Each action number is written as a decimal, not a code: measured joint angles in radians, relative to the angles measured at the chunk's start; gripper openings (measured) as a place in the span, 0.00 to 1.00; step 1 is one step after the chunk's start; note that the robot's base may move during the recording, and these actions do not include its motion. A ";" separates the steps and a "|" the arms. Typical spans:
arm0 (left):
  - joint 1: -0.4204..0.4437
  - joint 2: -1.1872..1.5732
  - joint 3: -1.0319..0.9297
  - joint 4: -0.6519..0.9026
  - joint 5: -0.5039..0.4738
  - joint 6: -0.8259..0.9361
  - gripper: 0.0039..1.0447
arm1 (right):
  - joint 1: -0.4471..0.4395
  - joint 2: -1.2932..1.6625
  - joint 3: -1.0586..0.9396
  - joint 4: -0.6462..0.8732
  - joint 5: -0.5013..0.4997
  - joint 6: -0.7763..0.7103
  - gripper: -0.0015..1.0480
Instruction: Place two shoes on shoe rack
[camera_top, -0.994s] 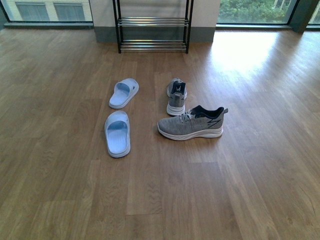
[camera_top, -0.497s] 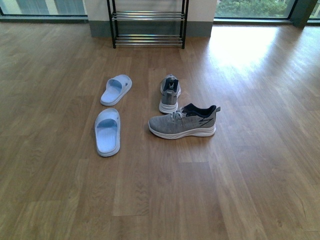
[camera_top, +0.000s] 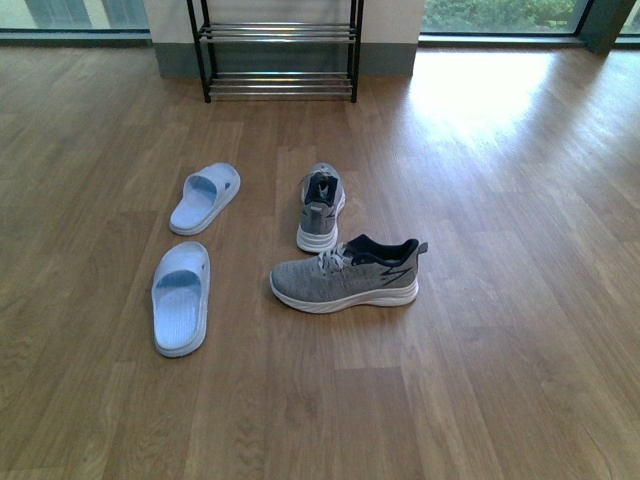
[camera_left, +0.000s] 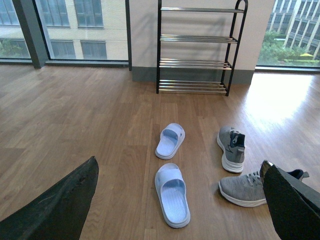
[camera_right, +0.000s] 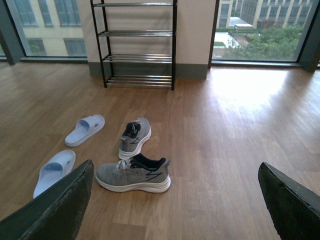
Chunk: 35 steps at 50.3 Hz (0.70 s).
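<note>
sneakers on the floor, both grippers gaping

wooden floor (camera_top: 500, 380) fills nearly all of the front view, with a bright patch of daylight toward the far right. windows (camera_right: 260, 30) run along the back of the room on either side of a plain wall. against that wall stands the shoe rack (camera_top: 278, 85), black frame and thin shiny bars; the front view cuts it off above the two lowest shelves, while the left wrist view shows four shelves in all.

left gripper (camera_left: 179, 164) is spread wide, its two dark fingers (camera_left: 55, 205) at opposite edges of its own camera view and nothing between them. right gripper (camera_right: 176, 164) is spread just as wide and grips nothing.

both grey shoes sit on the floor, well apart from the rack and out in front of it. near sneaker (camera_top: 345, 280) stands on its white sole side-on, toe to the robot's left, heel to its right. far sneaker (camera_top: 320, 208) stands upright with its heel toward the robot and its toe toward the rack; its heel is just beside the near sneaker's laces, and i cannot tell whether they touch.

left of the shoes lie two pale blue slides, the far slide (camera_top: 205, 198) and the near slide (camera_top: 181, 297), apart from each other.
</note>
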 joint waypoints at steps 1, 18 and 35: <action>0.000 0.000 0.000 0.000 0.000 0.000 0.91 | 0.000 0.000 0.000 0.000 0.000 0.000 0.91; 0.000 0.000 0.000 0.000 0.000 0.000 0.91 | 0.000 0.000 0.000 0.000 0.002 0.000 0.91; 0.000 0.000 0.000 0.000 -0.003 0.000 0.91 | 0.000 0.000 0.000 0.000 -0.002 0.000 0.91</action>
